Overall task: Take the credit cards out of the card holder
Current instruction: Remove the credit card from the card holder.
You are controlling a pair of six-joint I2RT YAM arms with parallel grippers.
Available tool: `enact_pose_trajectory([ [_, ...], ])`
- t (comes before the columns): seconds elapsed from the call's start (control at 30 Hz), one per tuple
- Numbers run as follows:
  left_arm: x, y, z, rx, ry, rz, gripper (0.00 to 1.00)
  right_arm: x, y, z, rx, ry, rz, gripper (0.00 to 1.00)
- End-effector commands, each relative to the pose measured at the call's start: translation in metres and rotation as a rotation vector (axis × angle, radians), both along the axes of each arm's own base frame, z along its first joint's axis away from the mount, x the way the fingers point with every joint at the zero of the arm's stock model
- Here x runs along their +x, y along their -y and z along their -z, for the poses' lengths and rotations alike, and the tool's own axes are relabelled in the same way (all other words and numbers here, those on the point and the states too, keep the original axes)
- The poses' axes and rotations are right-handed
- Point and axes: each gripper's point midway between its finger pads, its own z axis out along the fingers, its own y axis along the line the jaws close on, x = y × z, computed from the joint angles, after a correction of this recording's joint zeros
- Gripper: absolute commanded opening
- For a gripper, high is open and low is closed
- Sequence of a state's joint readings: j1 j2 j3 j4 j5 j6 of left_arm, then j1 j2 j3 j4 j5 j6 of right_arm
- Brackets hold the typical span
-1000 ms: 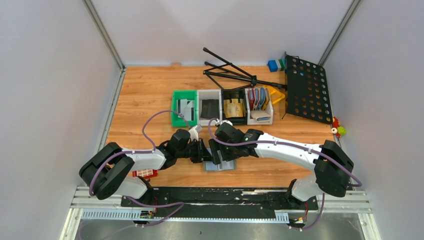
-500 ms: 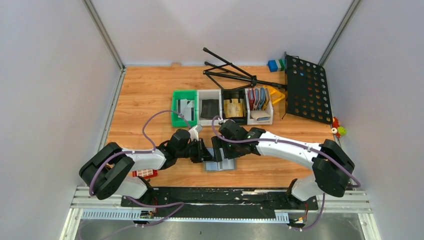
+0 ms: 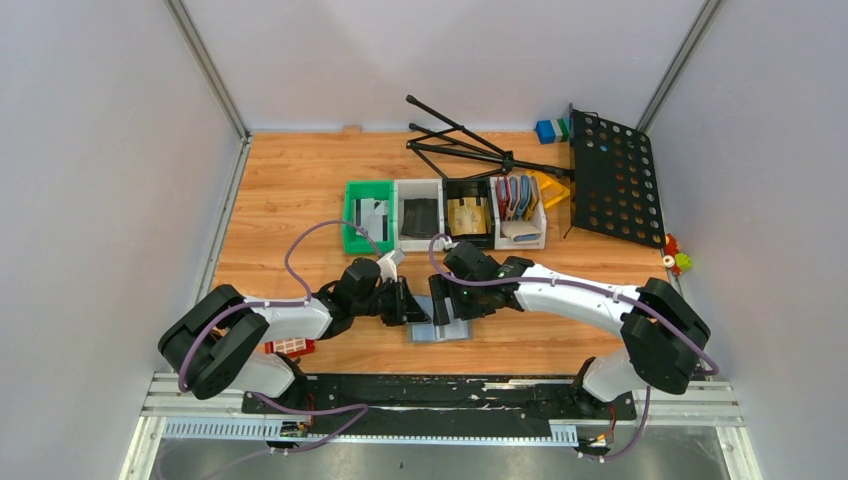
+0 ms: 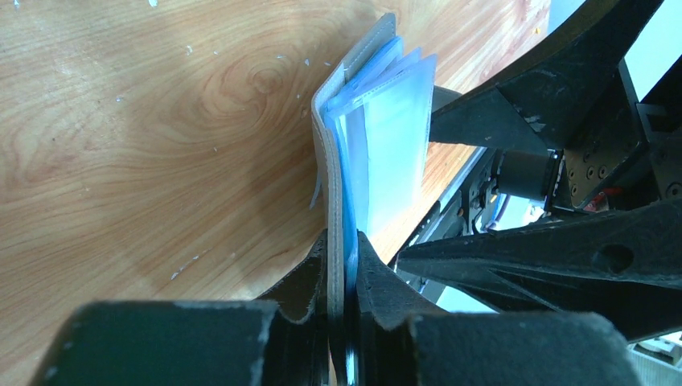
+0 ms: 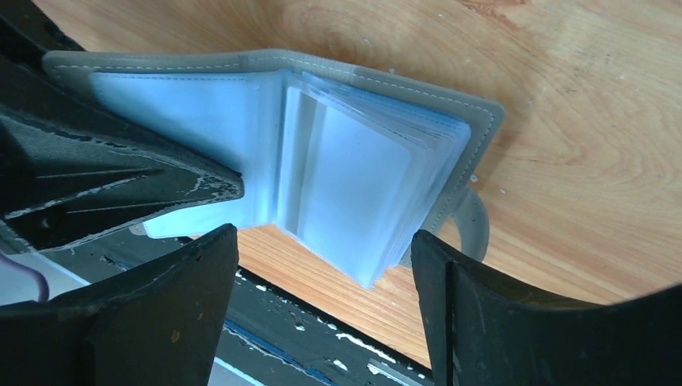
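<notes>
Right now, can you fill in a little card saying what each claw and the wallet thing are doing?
left claw: shut, pinching one cover of the card holder
right claw: open, holding nothing, facing the pockets
card holder: open, grey outside, pale blue inside
clear pockets: fanned out like book pages
credit cards: cannot tell if any are inside
table: wooden, under the holder

The card holder (image 5: 346, 161) spreads open across mid-frame over the wooden worktop (image 5: 579, 96), pale sleeves fanned. The right end effector (image 5: 322, 241) has its fingers wide apart along the bottom.
</notes>
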State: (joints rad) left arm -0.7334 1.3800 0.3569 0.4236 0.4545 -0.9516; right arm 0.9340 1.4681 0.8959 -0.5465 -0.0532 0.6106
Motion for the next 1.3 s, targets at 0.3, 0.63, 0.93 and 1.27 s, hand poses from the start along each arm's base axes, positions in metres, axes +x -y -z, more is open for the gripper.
enact_pose_trajectory([
  [0.3,0.009,0.011,-0.022,-0.062,0.073,0.017,0.15,0.0,-0.03,-0.036,0.219,0.034,-0.046,0.6],
  [0.63,0.006,0.013,-0.022,-0.088,0.062,0.021,0.15,-0.01,-0.049,-0.055,0.409,0.019,-0.104,0.56],
  [0.93,0.003,0.014,-0.016,-0.106,0.039,0.026,0.15,-0.017,-0.056,-0.054,0.555,-0.041,-0.126,0.68],
  [1.27,0.004,0.017,-0.011,-0.104,0.031,0.035,0.15,-0.013,-0.059,-0.052,0.687,-0.08,-0.129,0.6],
])
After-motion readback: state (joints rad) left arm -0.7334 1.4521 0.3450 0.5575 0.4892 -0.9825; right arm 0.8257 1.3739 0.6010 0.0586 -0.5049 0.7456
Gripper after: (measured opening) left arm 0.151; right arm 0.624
